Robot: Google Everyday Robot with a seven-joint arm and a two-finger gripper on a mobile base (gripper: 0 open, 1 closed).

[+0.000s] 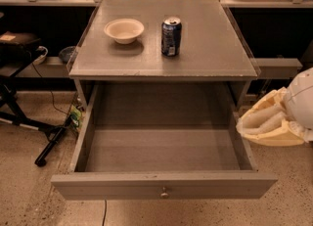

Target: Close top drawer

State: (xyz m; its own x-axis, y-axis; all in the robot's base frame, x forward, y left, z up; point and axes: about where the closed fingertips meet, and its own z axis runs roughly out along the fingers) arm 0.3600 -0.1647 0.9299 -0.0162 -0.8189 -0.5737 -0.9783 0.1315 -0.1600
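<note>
The top drawer (161, 151) is grey wood and stands pulled far out of the grey cabinet (210, 54). Its plain box inside is empty. Its front panel (112, 186) faces me at the bottom, with a small round metal knob (164, 192) at centre. My gripper (243, 125) is cream-coloured and hangs just outside the drawer's right side wall, about halfway along it. Its two fingers lie close together with their tips pointing left at the wall, holding nothing. No other drawers show.
A cream bowl (124, 29) and a blue drink can (171, 35) stand on the cabinet top. Black stand legs (49, 144) and cables lie on the speckled floor at the left. A dark shelf runs behind the cabinet.
</note>
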